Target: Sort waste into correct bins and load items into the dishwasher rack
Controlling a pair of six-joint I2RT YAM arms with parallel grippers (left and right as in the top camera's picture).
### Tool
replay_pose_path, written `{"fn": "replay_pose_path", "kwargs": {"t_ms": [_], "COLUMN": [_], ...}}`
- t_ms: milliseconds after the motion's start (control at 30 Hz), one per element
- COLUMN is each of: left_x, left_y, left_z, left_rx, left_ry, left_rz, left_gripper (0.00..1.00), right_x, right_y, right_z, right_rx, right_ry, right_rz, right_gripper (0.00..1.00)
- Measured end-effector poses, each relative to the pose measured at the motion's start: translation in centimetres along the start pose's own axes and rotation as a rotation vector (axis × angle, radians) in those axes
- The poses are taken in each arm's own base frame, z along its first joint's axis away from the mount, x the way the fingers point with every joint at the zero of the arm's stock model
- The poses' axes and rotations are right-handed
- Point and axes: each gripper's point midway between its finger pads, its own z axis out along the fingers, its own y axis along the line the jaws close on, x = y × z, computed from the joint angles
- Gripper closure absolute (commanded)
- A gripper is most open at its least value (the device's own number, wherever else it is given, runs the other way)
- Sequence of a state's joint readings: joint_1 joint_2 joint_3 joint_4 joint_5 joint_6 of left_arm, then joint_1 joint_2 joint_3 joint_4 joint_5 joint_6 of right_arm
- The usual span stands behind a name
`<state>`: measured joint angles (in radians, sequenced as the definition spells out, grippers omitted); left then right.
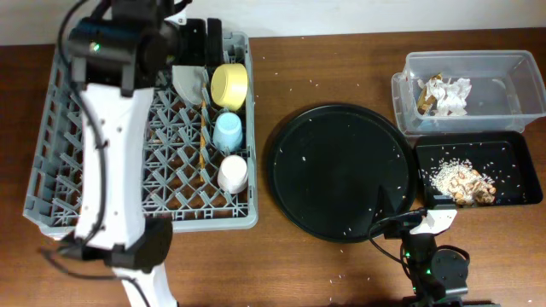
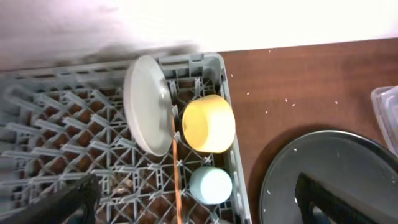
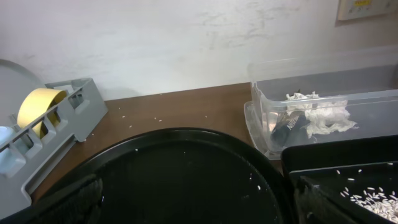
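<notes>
The dishwasher rack (image 1: 205, 220) holds the grey plate (image 1: 192, 83) on edge, the yellow bowl (image 1: 229, 85), the blue cup (image 1: 228, 132), the white cup (image 1: 233, 173) and the chopsticks (image 1: 203, 132). My left gripper (image 1: 194, 38) hovers over the rack's far end, open and empty; its wrist view shows the plate (image 2: 148, 106), bowl (image 2: 208, 123) and blue cup (image 2: 210, 185) below. The clear tub (image 1: 503, 64) holds the napkin (image 1: 455, 95) and wrapper (image 1: 426, 94). The black tray (image 1: 512, 145) holds rice and scraps (image 1: 461, 181). My right gripper (image 1: 394, 209) is open and empty.
The large round black tray (image 1: 341, 170) lies between the rack and the bins, with a few rice grains on it. Loose grains are scattered on the brown table (image 1: 324, 60). A white wall runs along the table's far edge.
</notes>
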<state>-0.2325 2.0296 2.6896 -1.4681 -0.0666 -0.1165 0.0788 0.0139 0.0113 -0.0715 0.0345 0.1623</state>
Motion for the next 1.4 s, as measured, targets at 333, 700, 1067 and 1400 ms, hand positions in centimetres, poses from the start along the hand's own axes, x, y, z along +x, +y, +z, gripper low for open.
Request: {"fn": "replay_pose_path", "kwargs": {"t_ms": [333, 700, 1067, 1400], "left_x": [7.0, 25.1, 30.2, 30.2], "left_y": [3.6, 8.5, 9.3, 9.2], "left_z": [-1.4, -3.2, 0.0, 0.0], "left_rx": [-0.036, -0.101, -0.19, -0.19], "left_ry": [-0.3, -0.695, -0.726, -0.726], "left_rz": [-0.057, -0.067, 0.001, 0.004], "left_gripper": [0.01, 0.01, 0.01, 0.01], "right_x": [0.0, 0.0, 0.0, 0.0], "right_y": [0.1, 0.2, 0.2, 0.2], "right_z": [0.0, 0.0, 0.0, 0.0], "right_rx": [-0.008, -0.011, -0.011, -0.011], "right_ry": [0.001, -0.002, 0.0, 0.0], "right_rz": [0.0, -0.001, 0.0, 0.0], "right_gripper": [0.02, 0.02, 0.01, 0.01]}}
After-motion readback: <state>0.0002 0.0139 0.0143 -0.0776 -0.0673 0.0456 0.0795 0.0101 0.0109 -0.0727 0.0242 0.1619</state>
